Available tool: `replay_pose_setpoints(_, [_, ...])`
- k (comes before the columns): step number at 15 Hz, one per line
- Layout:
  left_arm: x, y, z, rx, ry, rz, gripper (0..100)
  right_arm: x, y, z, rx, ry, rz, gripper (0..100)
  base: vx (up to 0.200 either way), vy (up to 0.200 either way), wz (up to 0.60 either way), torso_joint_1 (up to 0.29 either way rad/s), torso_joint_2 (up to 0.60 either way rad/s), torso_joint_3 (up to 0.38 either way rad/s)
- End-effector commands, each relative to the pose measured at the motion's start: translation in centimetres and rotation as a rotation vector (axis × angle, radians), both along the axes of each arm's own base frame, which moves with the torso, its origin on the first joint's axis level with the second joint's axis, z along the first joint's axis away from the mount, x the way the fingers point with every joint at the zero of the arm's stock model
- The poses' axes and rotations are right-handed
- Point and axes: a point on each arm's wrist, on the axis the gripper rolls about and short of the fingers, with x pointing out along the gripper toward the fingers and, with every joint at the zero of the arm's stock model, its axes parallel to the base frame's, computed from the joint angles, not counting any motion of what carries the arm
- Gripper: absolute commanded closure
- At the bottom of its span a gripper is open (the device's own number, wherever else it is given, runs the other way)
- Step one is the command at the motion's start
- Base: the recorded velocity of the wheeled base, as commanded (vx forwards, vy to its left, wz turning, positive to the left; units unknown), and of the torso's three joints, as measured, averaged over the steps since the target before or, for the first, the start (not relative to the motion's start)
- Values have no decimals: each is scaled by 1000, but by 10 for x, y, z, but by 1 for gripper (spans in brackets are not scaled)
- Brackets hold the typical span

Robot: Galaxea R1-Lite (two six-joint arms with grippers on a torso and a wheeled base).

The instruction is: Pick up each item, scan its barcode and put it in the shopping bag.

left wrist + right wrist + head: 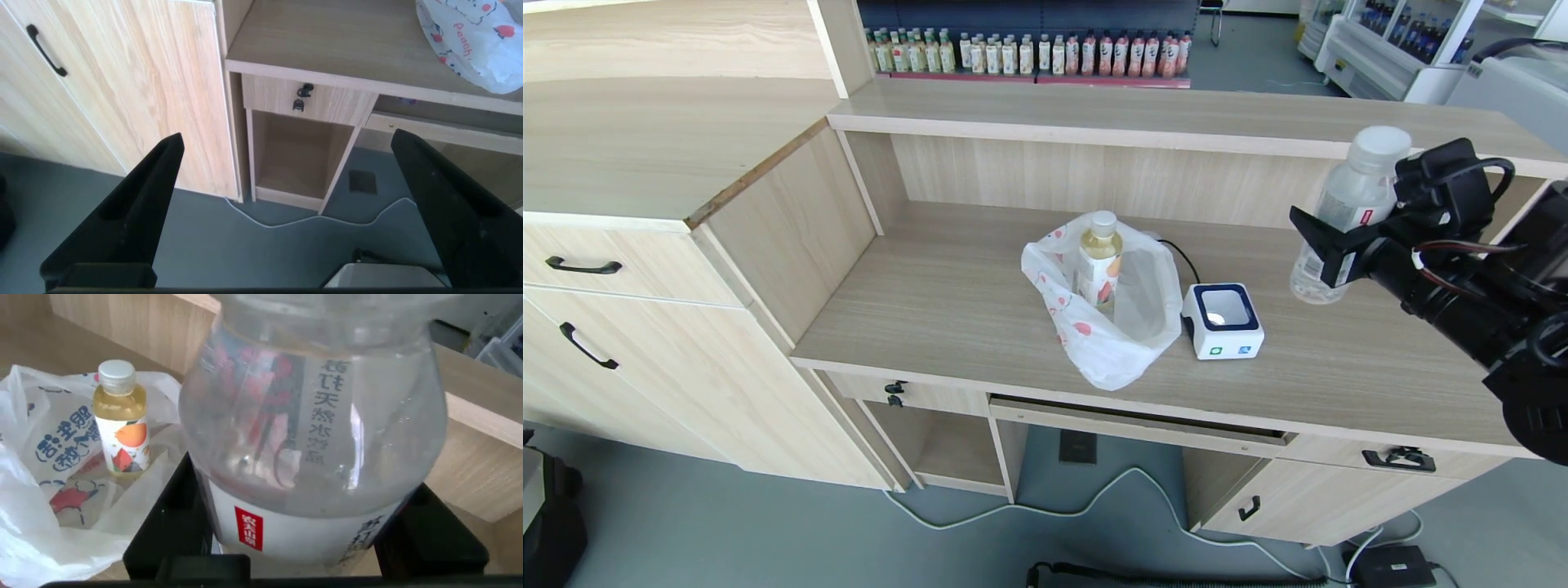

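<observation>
My right gripper (1327,245) is shut on a clear water bottle (1347,208) with a white cap, held upright in the air above the right part of the counter. Up close, that water bottle (315,433) sits between the black fingers (163,531). A white barcode scanner (1222,320) stands on the counter left of and below the held bottle. The white shopping bag (1111,310) with red prints lies open beside the scanner, and a yellow juice bottle (1100,261) stands inside it. My left gripper (286,212) hangs open, higher than the counter top and in front of it, above the floor.
The wooden counter (964,302) has a raised back ledge (1176,114) and a tall cabinet (645,245) with drawers on the left. A black cable (1180,255) runs from the scanner behind the bag. Shelves of drinks (1029,53) stand far behind.
</observation>
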Motion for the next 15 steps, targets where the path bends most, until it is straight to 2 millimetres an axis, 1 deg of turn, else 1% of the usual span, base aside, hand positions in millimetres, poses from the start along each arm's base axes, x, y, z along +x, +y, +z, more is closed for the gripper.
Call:
replay_pose_setpoints(1, [0,0,0,0,-1,0,0,3,1,-4,-55,-20,-15,100,0,0,0,0,0,0])
replay_pose_setpoints(4, [0,0,0,0,-1,0,0,2,1,-2,-83,-29,-14,100,0,0,0,0,0,0])
replay_pose_setpoints(10, [0,0,0,0,-1,0,0,3,4,-5,-81,-18,29,100,0,0,600,6,5,0])
replay_pose_setpoints(13, [0,0,0,0,-1,2,0,10,5,-16,-71,39,55,100,0,0,0,0,0,0])
replay_pose_setpoints(14, [0,0,0,0,-1,0,0,21,8,-32,4,113,120,100,0,0,0,0,0,0])
replay_pose_setpoints(15, [0,0,0,0,-1,0,0,26,9,-41,52,150,156,100,0,0,0,0,0,0])
